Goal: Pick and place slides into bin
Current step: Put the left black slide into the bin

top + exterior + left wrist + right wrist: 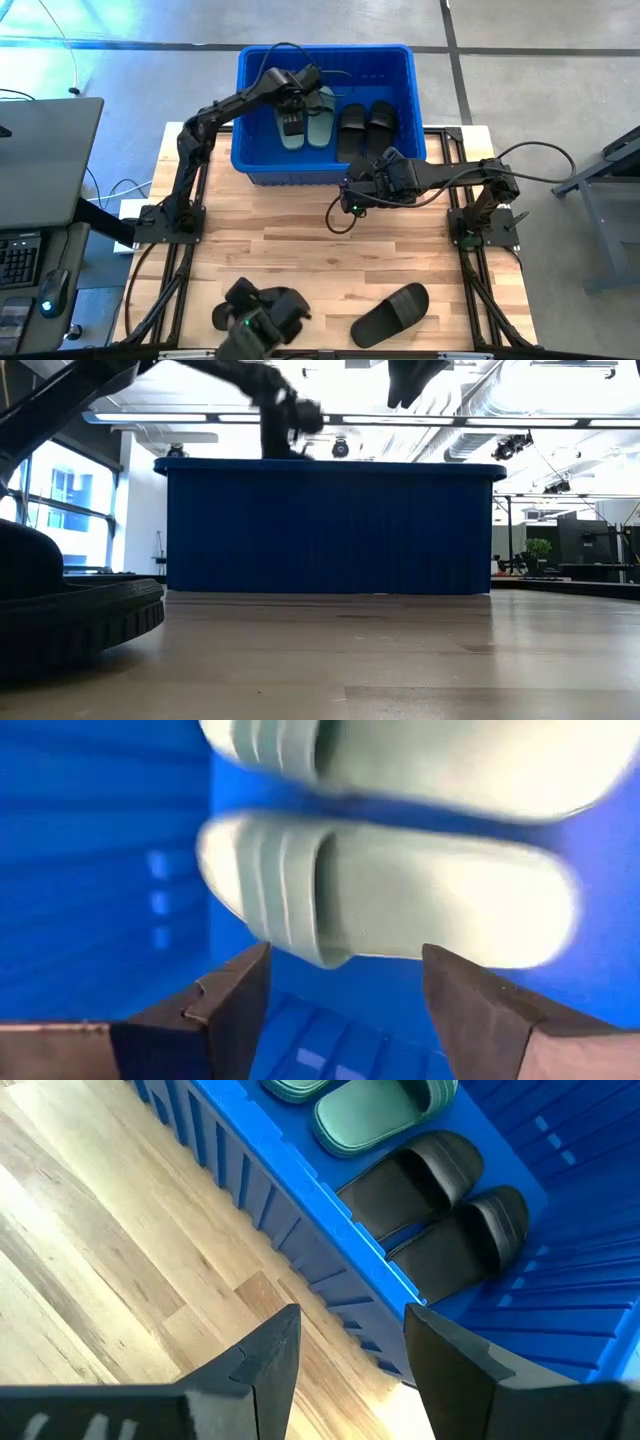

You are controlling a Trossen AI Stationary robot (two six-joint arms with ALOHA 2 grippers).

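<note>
Here, the left claw [340, 1010] is hovering spread inside the large bright blue ribbed plastic bin [258, 165], just over two sage green rubbery slides [320, 115] lying beside two black ones [366, 125]. The right claw [345, 1350], also spread, is hanging by the rim, well clear above it. Two black slides [390, 313] are waiting on the wooden bench [300, 240].

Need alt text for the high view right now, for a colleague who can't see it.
Four slides, two green and two black, lie in the blue bin. The left gripper is inside it, the right gripper by its near wall, and two black slides are on the table.
</note>
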